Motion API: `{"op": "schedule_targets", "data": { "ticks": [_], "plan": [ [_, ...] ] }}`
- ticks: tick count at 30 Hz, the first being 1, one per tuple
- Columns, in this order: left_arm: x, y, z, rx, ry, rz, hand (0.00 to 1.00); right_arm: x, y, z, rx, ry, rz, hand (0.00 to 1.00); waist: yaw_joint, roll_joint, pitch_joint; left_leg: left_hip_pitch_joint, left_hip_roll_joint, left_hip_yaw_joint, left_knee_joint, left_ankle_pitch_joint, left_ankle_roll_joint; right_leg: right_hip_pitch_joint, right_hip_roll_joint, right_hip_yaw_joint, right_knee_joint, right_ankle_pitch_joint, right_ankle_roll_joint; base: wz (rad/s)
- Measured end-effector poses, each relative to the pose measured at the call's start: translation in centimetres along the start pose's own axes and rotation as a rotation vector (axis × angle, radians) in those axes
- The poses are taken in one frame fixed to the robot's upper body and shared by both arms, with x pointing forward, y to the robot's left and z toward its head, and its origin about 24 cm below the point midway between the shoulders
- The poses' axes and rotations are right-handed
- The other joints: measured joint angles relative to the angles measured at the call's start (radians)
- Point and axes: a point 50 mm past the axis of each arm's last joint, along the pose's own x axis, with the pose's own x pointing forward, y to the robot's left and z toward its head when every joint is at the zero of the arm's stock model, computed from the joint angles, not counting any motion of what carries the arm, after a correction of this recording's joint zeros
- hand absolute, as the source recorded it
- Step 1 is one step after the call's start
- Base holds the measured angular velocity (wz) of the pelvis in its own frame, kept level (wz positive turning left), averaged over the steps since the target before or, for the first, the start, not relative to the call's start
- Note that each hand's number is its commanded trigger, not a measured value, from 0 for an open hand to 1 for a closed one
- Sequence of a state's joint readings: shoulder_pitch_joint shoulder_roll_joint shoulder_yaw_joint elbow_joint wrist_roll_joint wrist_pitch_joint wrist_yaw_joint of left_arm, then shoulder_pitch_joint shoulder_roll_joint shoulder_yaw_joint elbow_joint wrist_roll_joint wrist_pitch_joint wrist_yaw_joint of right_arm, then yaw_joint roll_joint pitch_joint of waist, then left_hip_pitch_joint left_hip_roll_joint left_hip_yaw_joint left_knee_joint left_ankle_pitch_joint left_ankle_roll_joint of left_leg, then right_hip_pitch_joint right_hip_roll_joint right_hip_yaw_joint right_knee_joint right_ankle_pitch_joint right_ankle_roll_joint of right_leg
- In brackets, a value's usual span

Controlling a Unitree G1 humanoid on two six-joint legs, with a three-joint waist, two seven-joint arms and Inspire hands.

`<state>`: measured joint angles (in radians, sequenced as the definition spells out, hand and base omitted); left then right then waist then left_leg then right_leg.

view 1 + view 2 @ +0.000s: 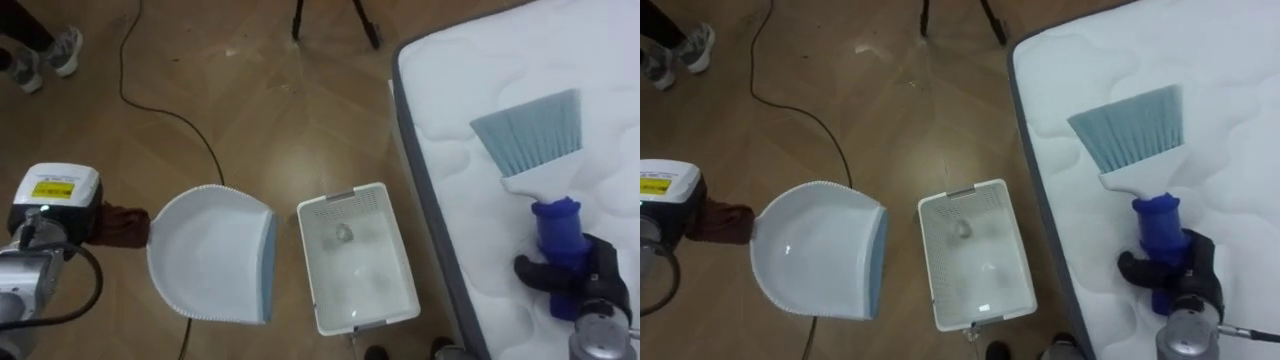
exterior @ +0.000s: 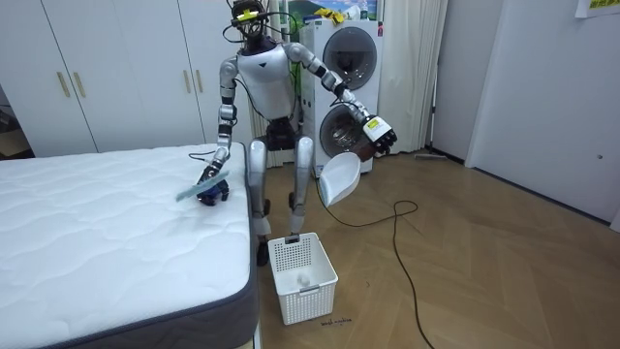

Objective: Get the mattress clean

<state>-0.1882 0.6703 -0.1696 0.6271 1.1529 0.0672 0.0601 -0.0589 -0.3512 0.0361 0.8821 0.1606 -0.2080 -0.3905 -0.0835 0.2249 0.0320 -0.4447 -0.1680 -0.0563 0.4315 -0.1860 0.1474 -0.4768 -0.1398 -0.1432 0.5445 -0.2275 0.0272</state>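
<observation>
brush (image 1: 530, 130) clamped in right hand (image 1: 585, 275) over the bed (image 1: 480, 60), dustpan (image 1: 210, 255) (image 1: 122, 228) clamped in left hand.
gripping the brush's blue handle (image 1: 557, 225) with curled fingers (image 1: 540, 272), bristles fanned away from the wrist, near the bed's edge; on or just off the quilting, cannot tell. gripping the dustpan by its short stub, out over the floor (image 1: 250, 100), just beside the basket (image 1: 352, 195) with a small scrap (image 1: 344, 233) inside. probably light and stiff, both tools: smooth plastic, soft springy bristles. best held at the handle as now, never by the bristles or the pan's thin lip; expect little weight, some slip if grip loosens.
</observation>
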Motion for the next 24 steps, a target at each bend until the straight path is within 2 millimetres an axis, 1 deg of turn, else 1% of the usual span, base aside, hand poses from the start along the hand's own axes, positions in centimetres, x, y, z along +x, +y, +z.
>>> {"op": "schedule_targets", "data": {
  "ticks": [5,8,19,24],
  "plan": [
    [-0.2,0.0,-1.4,0.039,0.024,0.002,1.00,0.0,0.0,0.1,0.005,-0.014,0.001,0.00,0.000,0.000,0.0000,-0.004,0.000,0.012,-0.002,0.000,0.000,-0.017,-0.006,0.004,0.017,-0.003,0.001,-0.04],
    [-0.3,0.0,-1.8,0.048,0.035,0.010,1.00,0.0,0.0,0.2,0.007,-0.019,0.001,0.00,-0.001,0.000,0.0000,-0.003,-0.001,0.022,-0.004,0.000,0.000,-0.020,-0.010,0.004,0.026,-0.005,0.001,-0.01],
    [-0.5,-0.5,-1.0,0.071,-0.001,0.014,1.00,0.0,0.2,0.2,0.033,-0.009,0.006,0.00,-0.003,-0.001,-0.0003,0.004,0.000,0.024,-0.002,0.000,0.000,-0.012,-0.011,0.003,0.025,-0.006,0.001,0.00],
    [-0.5,-0.4,-0.9,0.046,-0.002,0.015,1.00,-0.1,0.1,-0.2,0.025,0.009,0.005,0.00,-0.002,-0.007,0.0005,0.034,0.002,0.022,-0.010,0.000,0.001,0.026,-0.007,-0.003,0.006,-0.006,0.001,0.02]
  ]
}}
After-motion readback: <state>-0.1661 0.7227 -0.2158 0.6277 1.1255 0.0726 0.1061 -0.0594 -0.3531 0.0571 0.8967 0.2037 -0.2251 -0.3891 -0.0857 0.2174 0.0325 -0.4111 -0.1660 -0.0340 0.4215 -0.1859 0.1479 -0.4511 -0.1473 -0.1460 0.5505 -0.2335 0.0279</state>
